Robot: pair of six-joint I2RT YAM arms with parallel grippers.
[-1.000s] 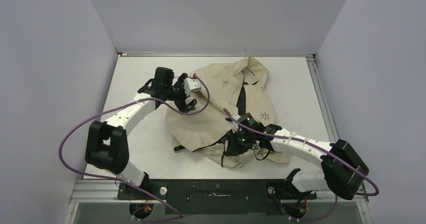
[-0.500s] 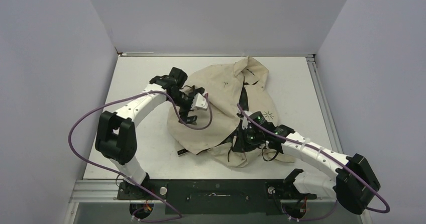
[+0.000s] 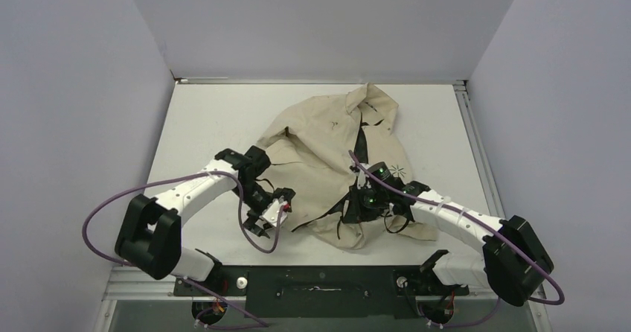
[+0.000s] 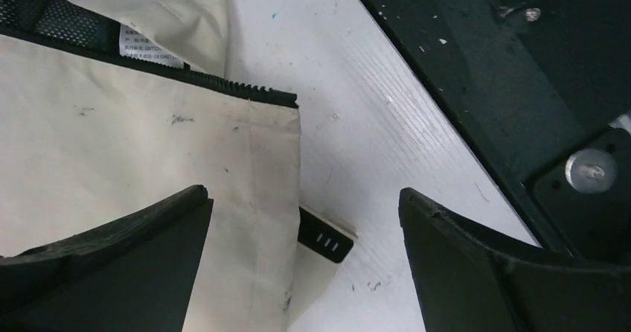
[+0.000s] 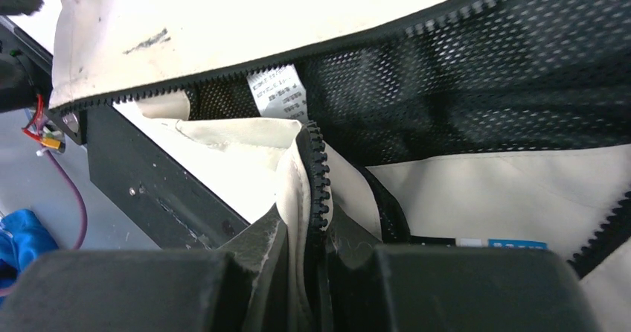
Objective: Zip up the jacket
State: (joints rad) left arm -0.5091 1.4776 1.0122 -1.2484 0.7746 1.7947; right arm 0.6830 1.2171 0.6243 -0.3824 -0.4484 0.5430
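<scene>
The beige jacket (image 3: 327, 142) lies crumpled mid-table, its front open and the black mesh lining (image 5: 476, 71) showing. My left gripper (image 3: 269, 214) is open and empty, hovering over the jacket's bottom left corner (image 4: 260, 168), where the black zipper teeth (image 4: 257, 92) end beside a small black tab (image 4: 325, 235). My right gripper (image 3: 357, 207) is shut on the other front edge of the jacket, pinching beige fabric and its black zipper teeth (image 5: 318, 176) between the fingers. A white care label (image 5: 277, 92) and a blue-white label (image 5: 513, 244) show in the right wrist view.
The table's near edge and the black base plate (image 4: 506, 64) with a bolt (image 4: 588, 170) lie just on the near side of my left gripper. Purple cables (image 3: 100, 213) loop from both arms. Grey walls enclose the table on three sides.
My left arm has swung from the jacket's upper left down to its bottom left corner near the table's front. The jacket's left side now lies flatter. My right gripper has stayed shut on the zipper edge.
</scene>
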